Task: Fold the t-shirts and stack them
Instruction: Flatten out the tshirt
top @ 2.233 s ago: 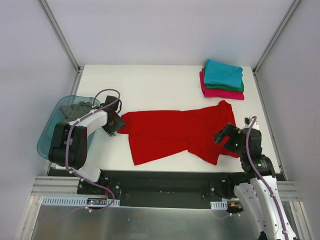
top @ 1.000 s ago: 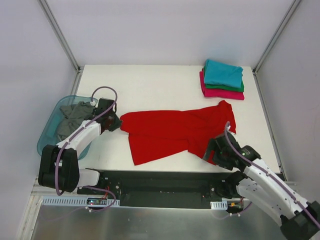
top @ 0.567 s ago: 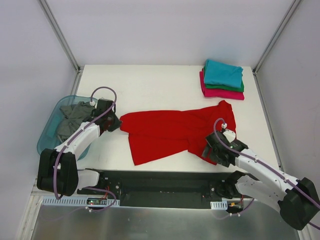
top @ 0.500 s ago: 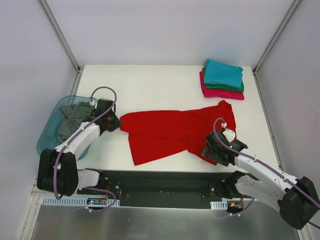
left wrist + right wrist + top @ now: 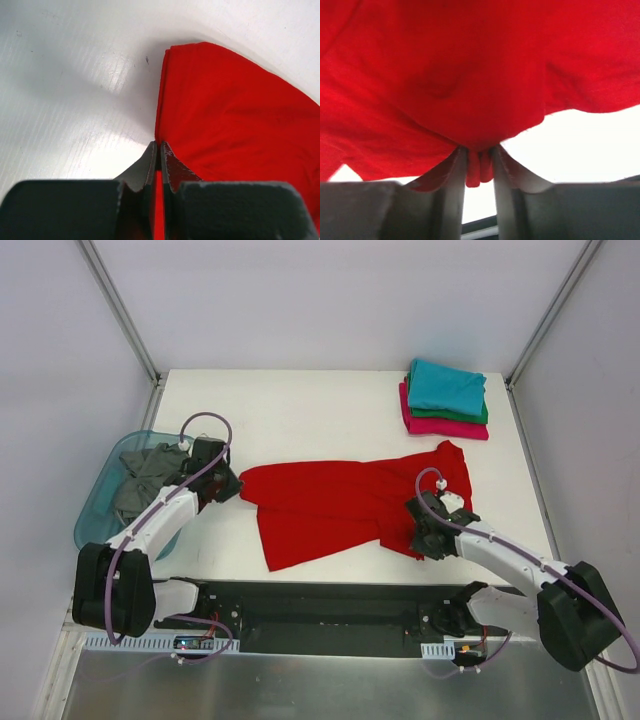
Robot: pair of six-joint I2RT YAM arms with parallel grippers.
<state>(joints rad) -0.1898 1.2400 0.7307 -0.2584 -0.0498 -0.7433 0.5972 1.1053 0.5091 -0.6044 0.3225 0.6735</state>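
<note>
White table (image 5: 300, 410) lies under the red t-shirt (image 5: 330, 505), pinched by left hand (image 5: 159, 150) and right hand (image 5: 479, 159), edges half-hidden.

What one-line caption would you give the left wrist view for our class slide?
Left gripper pinching the edge of the red t-shirt on the white table.

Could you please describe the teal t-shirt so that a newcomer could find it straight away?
On the white table, look to the far right corner, where folded shirts are stacked. The teal t-shirt lies on top, above a green shirt and a magenta-pink shirt.
</note>
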